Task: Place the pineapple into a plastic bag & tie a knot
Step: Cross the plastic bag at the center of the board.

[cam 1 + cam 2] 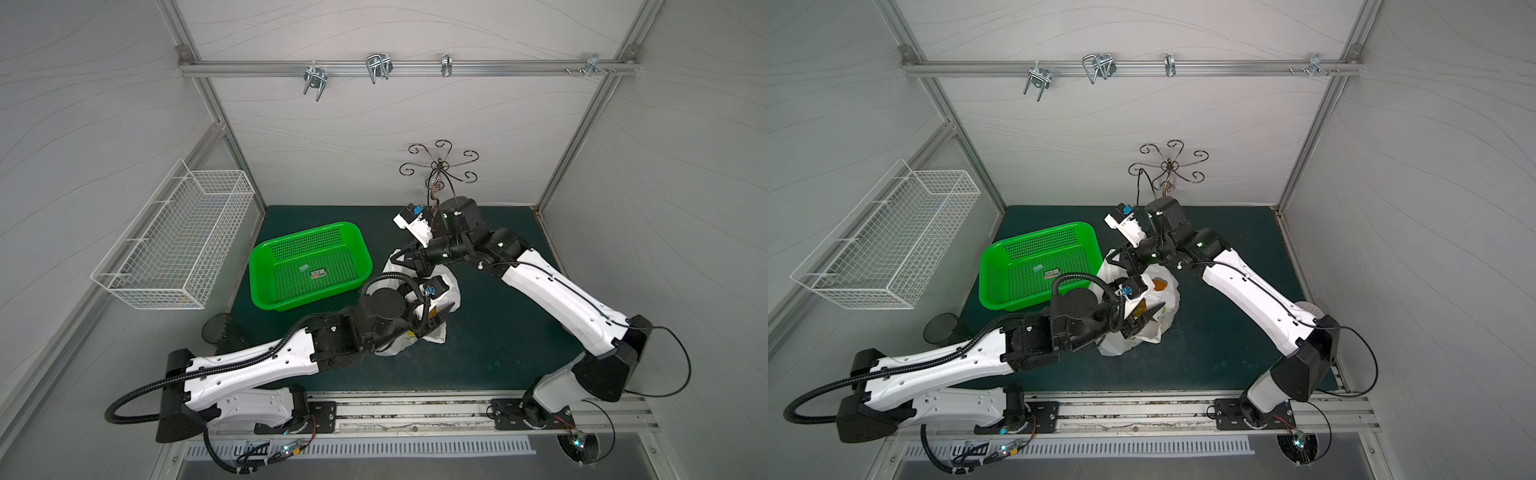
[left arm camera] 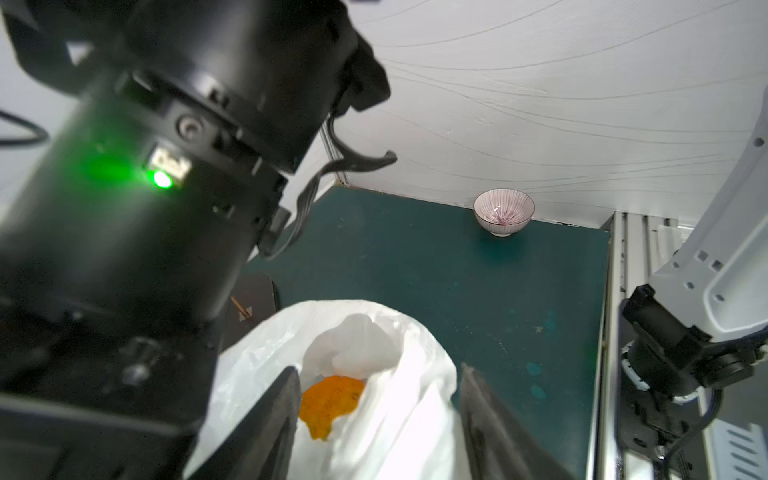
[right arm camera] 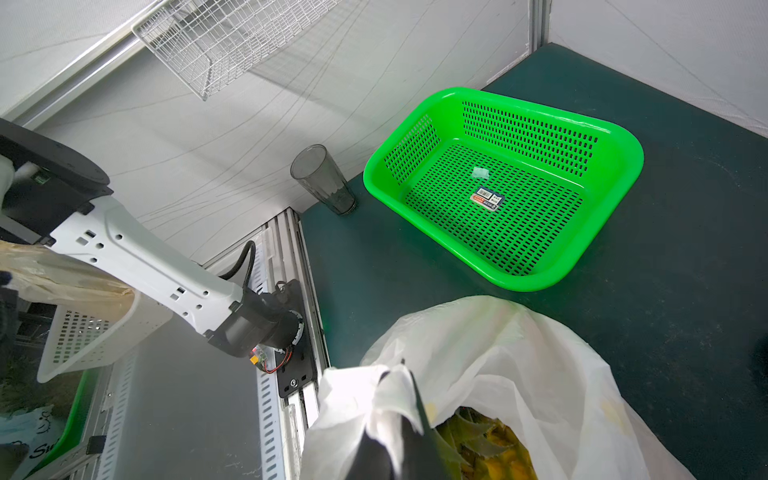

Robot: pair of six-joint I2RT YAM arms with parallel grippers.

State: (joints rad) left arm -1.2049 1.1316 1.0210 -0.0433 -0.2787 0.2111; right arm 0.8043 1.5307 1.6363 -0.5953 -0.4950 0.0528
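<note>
The white plastic bag [image 1: 451,291] [image 1: 1167,299] stands crumpled in the middle of the green mat, its mouth open. The pineapple [image 1: 1159,284] [image 2: 328,399] [image 3: 482,449] lies inside it, orange-yellow through the opening. My left gripper [image 1: 1144,320] [image 2: 380,368] reaches in from the near side with its jaws apart, one finger on each side of a fold of bag film. My right gripper [image 1: 1115,257] [image 3: 399,365] is at the bag's far-left rim, shut on a bunched strip of the bag's edge. The knot is out of view.
A green perforated basket [image 1: 309,266] [image 3: 503,187] sits just left of the bag. A dark tumbler [image 1: 216,328] stands at the mat's left edge, under a white wire basket [image 1: 174,237] on the left wall. A curled wire stand [image 1: 440,166] is at the back and a small bowl [image 2: 503,212] is at the mat's right edge.
</note>
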